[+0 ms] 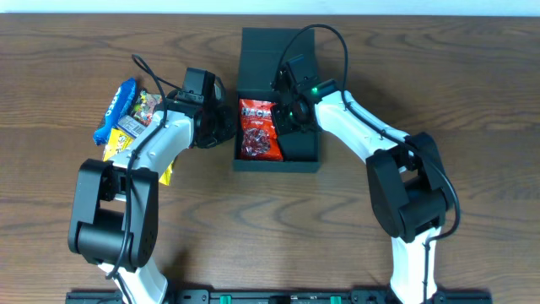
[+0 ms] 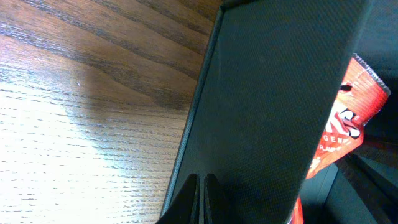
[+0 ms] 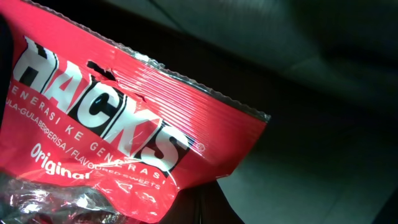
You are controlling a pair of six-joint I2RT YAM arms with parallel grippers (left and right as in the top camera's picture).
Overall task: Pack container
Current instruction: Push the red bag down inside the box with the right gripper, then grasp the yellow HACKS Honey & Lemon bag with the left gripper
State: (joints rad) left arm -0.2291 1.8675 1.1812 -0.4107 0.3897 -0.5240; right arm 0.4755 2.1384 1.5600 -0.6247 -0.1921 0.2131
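Red packet (image 3: 93, 143) fills my right view: big white "HACKS". Under it, small "GENERASI KE GENERAS", then "GULA-GULA BERPERISA / FLAVOURED SWEETS", then "Original". Blue packet (image 1: 116, 108), far left: print unreadable.

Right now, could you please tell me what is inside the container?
Inside the container, a red Hacks packet lies in the left half. The right gripper reaches into the right half, hiding whatever lies beneath it.
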